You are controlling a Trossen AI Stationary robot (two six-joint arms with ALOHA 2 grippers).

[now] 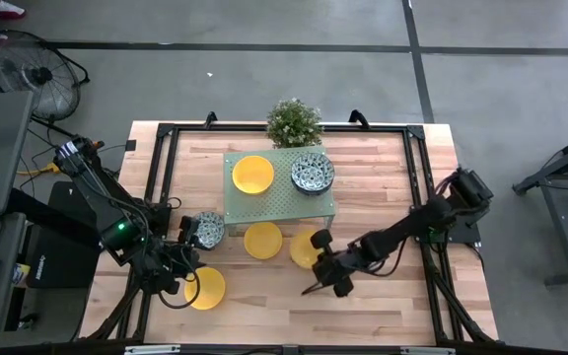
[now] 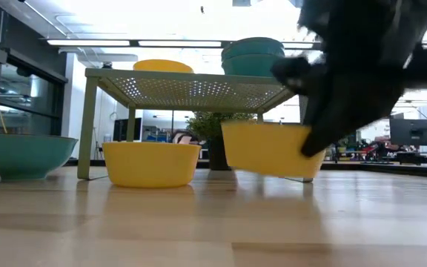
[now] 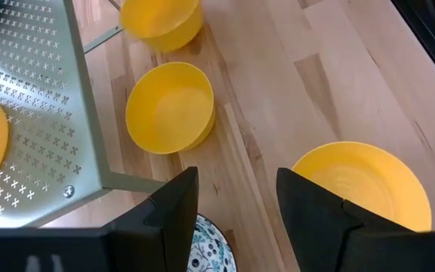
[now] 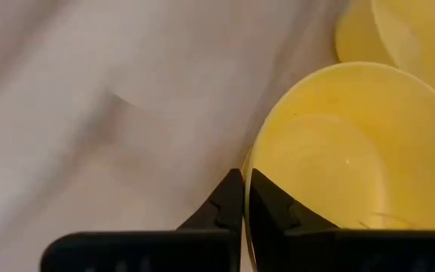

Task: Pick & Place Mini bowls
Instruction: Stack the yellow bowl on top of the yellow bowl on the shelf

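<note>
The right claw (image 1: 321,264) is pinched on the rim of a yellow mini bowl (image 1: 305,248), one finger inside and one outside the wall; the low view shows that bowl tipped, one edge off the worktop (image 1: 383,296). Just beside it sits a second yellow bowl (image 1: 262,240), by the front edge of a pale green perforated stand (image 1: 280,192). On the stand rest a third yellow bowl (image 1: 252,175) and a patterned bowl (image 1: 313,173). A potted plant (image 1: 294,120) stands behind the stand.

The left claw (image 1: 187,266), fingers spread and holding nothing, hovers between another patterned bowl (image 1: 208,229) and a fourth yellow bowl (image 1: 204,288). No readable writing shows on anything.
</note>
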